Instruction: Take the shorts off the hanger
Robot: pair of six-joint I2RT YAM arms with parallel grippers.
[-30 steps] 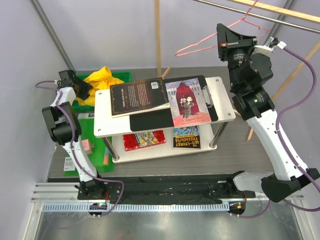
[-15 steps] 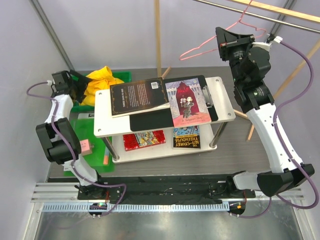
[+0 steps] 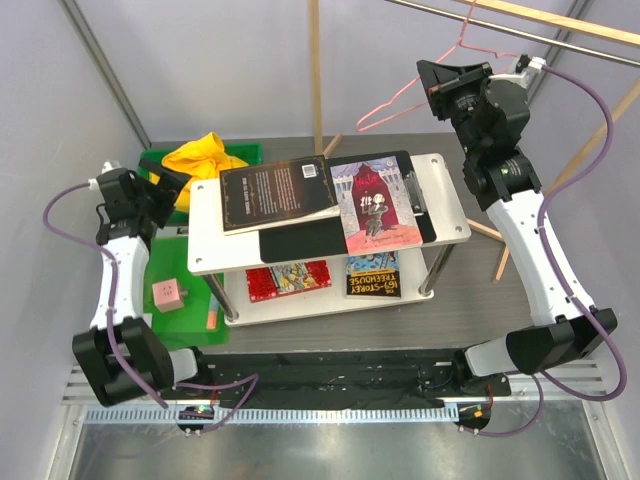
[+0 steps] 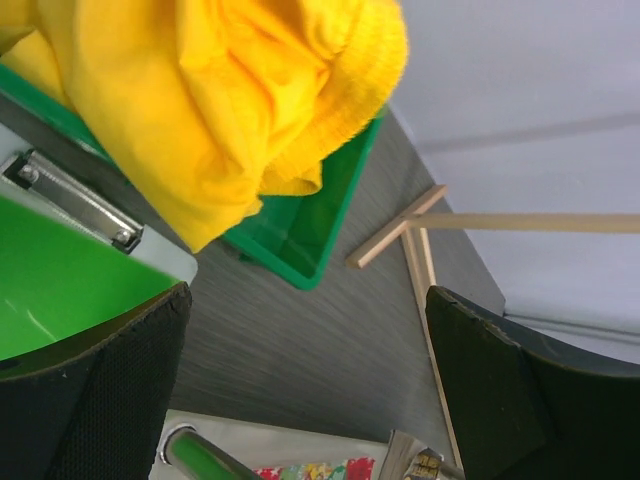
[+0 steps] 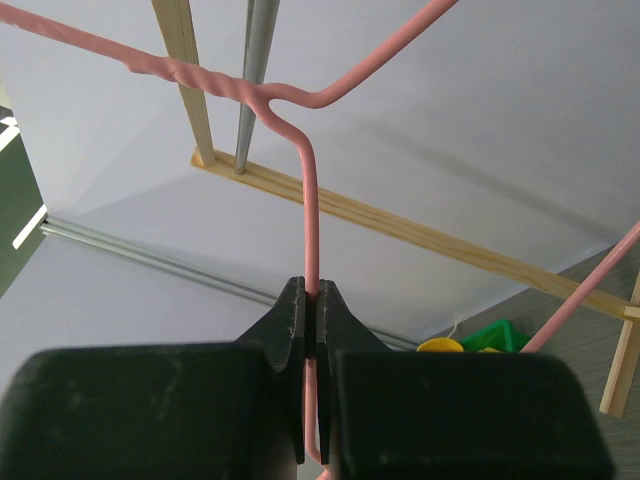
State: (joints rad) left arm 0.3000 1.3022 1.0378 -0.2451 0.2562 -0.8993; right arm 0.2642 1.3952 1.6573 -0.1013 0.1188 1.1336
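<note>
The yellow shorts (image 3: 203, 156) lie bunched in a green bin (image 3: 247, 153) at the back left, off the hanger. In the left wrist view the shorts (image 4: 220, 100) hang over the bin's rim (image 4: 312, 232). My left gripper (image 3: 166, 187) is open and empty, just near-left of the shorts; its fingers (image 4: 90, 400) stand wide apart over bare table. My right gripper (image 3: 432, 88) is shut on the pink wire hanger (image 3: 395, 100), held high at the back right. The hanger's wire (image 5: 309, 200) runs up from between the closed fingers (image 5: 311, 300).
A white two-tier shelf (image 3: 445, 225) with several books fills the middle. A green clipboard (image 3: 175, 265) with a pink block (image 3: 167, 294) lies at the left. Wooden rods (image 3: 316, 70) and a metal rail (image 3: 520, 35) cross the back, near the hanger.
My left gripper has moved up from the shorts, empty. My right gripper has moved left and down a little with the hanger.
</note>
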